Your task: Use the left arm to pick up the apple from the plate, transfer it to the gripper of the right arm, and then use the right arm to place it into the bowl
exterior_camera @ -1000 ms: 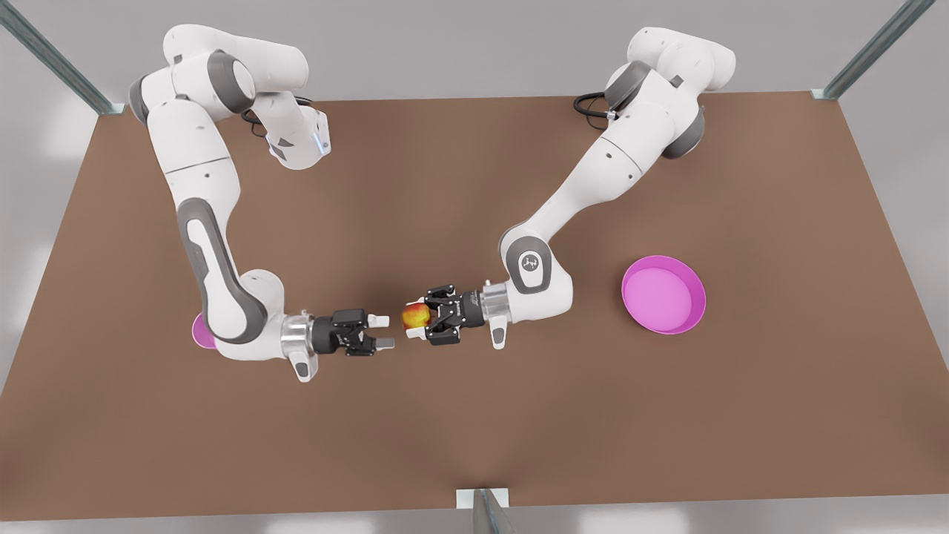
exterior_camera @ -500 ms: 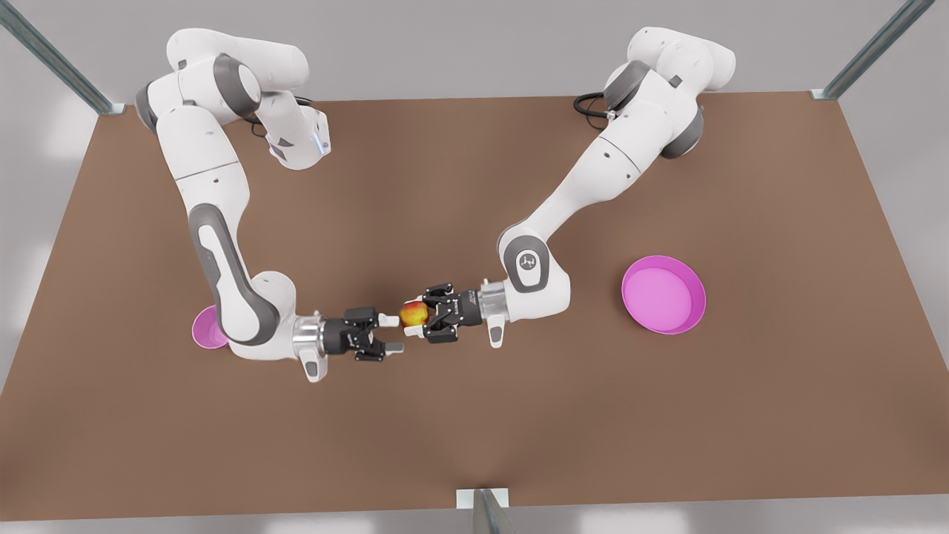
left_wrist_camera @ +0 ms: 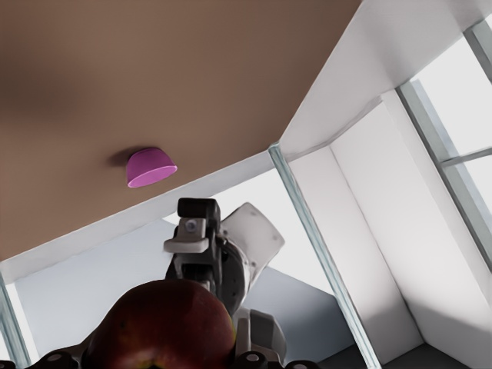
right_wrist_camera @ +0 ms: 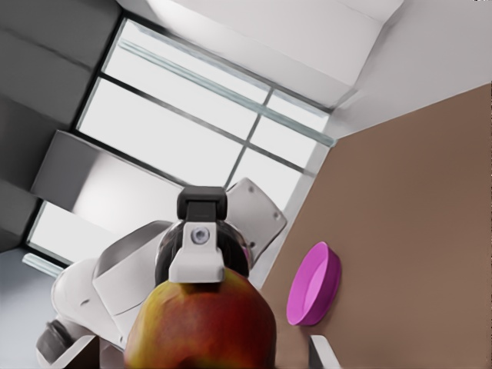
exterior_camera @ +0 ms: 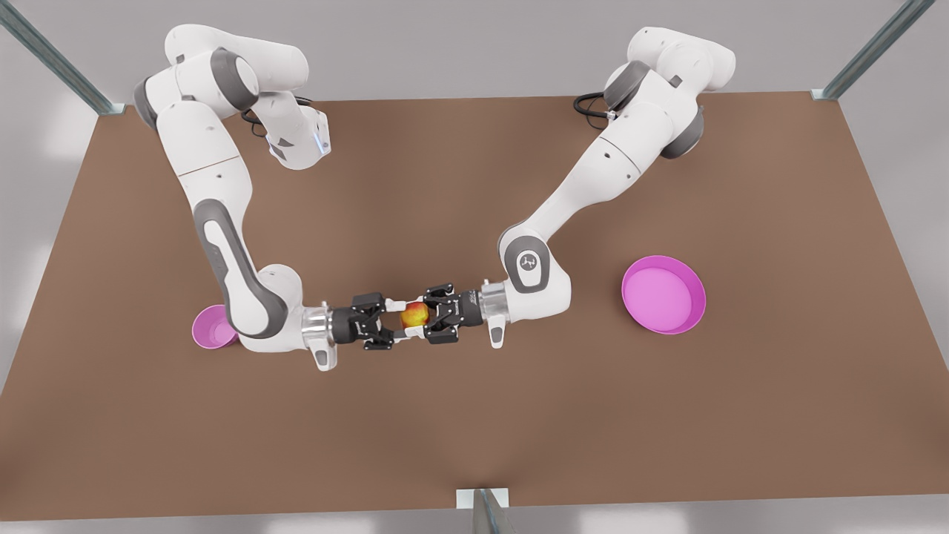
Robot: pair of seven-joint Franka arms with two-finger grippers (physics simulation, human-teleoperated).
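1. While the two arms are meeting nose to nose over the middle of the brown table (exterior_camera: 474,170), the left gripper (exterior_camera: 413,318) is clamping the apple (exterior_camera: 416,314) between its fingers, well above the tabletop.
2. The right gripper (exterior_camera: 400,320) is facing it head-on, its fingers standing spread on either side of the apple's near half without pressing on it.
3. The front view is showing both things of the task at once: the bowl (exterior_camera: 210,328) is sitting behind the right gripper, beside that arm's elbow, and the plate (exterior_camera: 697,310) is lying behind the left gripper, well apart from it.
4. The left wrist view is looking past the apple (left_wrist_camera: 161,327) to the opposing gripper and the bowl (left_wrist_camera: 150,167) far beyond it.
5. The right wrist view is looking the other way, showing the apple (right_wrist_camera: 201,327) just ahead, one finger (right_wrist_camera: 197,265) of the left gripper lying across it, and the plate (right_wrist_camera: 311,286) well beyond.
6. The right arm's elbow is covering part of the bowl in the front view.
7. Both wrist views are cutting off the lower part of the apple.
8. Whether the right gripper's pads are touching the fruit is hard to make out in the front view.
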